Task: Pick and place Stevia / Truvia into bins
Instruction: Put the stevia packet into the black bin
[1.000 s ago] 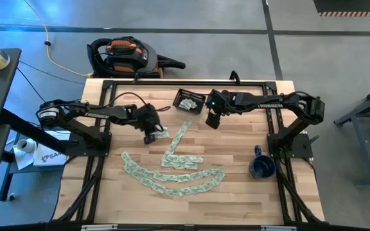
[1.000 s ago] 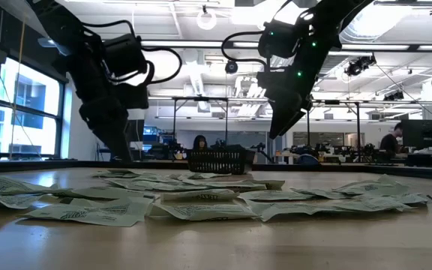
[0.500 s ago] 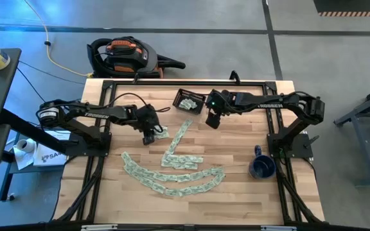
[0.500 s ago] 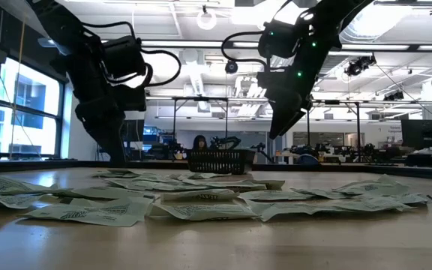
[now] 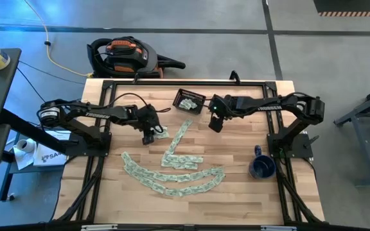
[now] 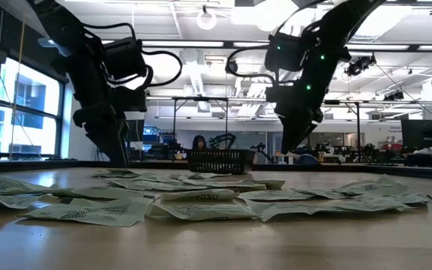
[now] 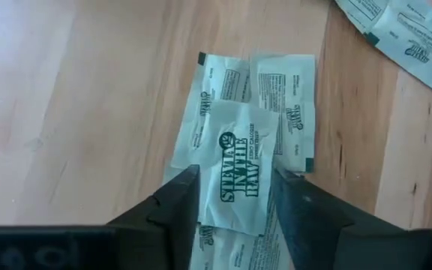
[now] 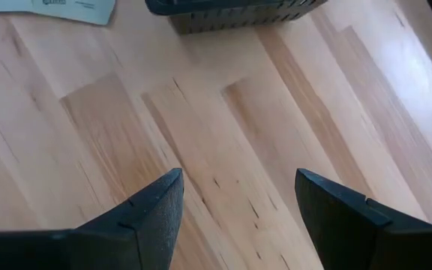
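Left tool (image 7: 235,199) spread around a pale green-white Stevia sachet (image 7: 240,166) (flat, printed); right tool (image 8: 238,206) wide, empty.

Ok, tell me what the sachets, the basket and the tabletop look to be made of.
Sachets: matte paper by the look, creased, with green print.
Basket: likely dark plastic or coated wire; its sides are perforated, and the material cannot be settled.
Tabletop: pale wood planks with visible grain and seams, probably a smooth sealed finish.
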